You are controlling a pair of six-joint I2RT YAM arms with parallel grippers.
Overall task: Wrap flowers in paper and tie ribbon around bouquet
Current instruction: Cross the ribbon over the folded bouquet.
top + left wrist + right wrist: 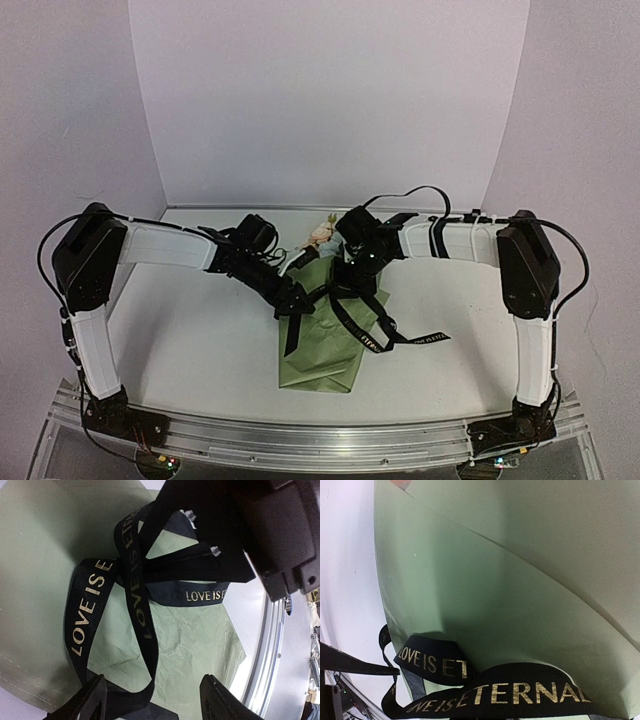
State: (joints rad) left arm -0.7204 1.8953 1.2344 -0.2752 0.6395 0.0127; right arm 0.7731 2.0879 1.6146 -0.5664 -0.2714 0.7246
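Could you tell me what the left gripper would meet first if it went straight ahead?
Probably the ribbon, looped just ahead of the left gripper, whose jaws stand open, with the paper right behind it; depth is unclear.

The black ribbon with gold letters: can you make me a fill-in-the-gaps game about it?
The gold letters on the long black fabric ribbon begin with the word ____. The ribbon lies across a folded sheet of olive ____ paper. Peach-pink flowers peek out of the paper's ____ end, away from the arm bases. The left gripper's fingers stand ____.
Missing words: LOVE; green; far; open
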